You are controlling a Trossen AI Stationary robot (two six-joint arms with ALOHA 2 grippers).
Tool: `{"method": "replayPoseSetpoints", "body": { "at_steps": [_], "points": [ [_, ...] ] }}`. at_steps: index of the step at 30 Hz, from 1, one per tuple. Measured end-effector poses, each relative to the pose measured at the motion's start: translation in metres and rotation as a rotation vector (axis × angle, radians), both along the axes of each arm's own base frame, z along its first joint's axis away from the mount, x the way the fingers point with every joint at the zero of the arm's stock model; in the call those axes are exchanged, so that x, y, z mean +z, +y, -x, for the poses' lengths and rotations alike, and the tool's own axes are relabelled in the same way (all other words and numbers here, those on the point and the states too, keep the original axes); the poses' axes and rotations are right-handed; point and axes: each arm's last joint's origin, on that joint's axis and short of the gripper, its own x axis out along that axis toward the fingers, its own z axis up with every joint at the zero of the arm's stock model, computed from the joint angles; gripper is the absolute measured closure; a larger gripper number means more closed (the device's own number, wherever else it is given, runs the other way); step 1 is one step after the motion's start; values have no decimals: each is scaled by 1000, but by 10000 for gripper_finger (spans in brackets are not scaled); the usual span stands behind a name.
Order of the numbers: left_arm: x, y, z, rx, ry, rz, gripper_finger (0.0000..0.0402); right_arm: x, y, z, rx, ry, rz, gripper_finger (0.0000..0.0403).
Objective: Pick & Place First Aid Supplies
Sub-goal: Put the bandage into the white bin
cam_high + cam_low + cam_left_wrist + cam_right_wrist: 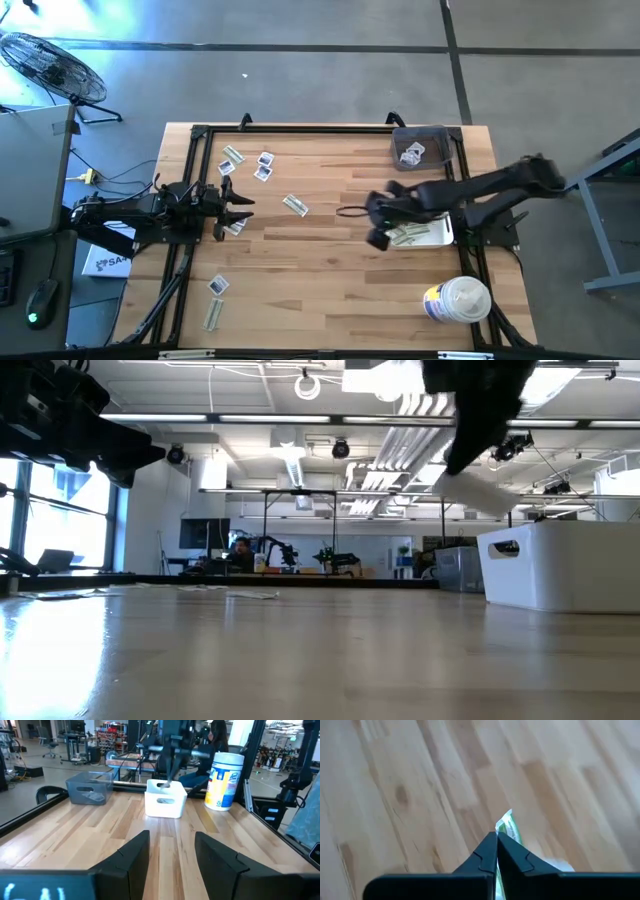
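Several first aid packets lie flat on the left half of the wooden table: strips [294, 205] [213, 315] and square sachets [263, 165] [218, 285]. My left gripper [245, 210] [170, 837] hovers open among them, beside a packet [235, 227]. My right gripper [378, 235] [496, 834] is up in the air at the left end of the white bin [440, 233], shut on a pale greenish-white strip wrapper [507, 826]. More strips [408, 235] lie in that bin. A grey bin [418, 148] at the far edge holds sachets. My right gripper pinches the strip wrapper between its two shut fingertips [487, 845]. One end of the strip [506, 819] sticks out past the tips. The fingers point down at the table from above, and the strip is lifted clear of the wood.
A large white round tub [458, 300] with a yellow-blue label stands near the table's right near corner. The white bin [560, 565] [165, 799] and the grey bin [90, 787] sit on the right half. A black frame [190, 190] runs along the table's sides.
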Motion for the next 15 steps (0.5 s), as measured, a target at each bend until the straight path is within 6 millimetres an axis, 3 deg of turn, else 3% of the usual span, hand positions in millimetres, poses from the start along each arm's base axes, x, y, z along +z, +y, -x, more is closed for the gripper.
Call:
{"method": "replayPoseSetpoints", "body": {
  "at_steps": [3,6,9,15],
  "points": [
    [0,0,0,0,0,0,246,15,7,32,-65,3,58,400],
    [0,0,0,0,0,0,246,12,12,56,-88,-8,66,401],
    [0,0,0,0,-1,0,246,-7,15,71,-66,-7,57,399],
    [0,0,0,0,-1,0,246,-69,12,91,-74,89,-9,401]
  ]
}}
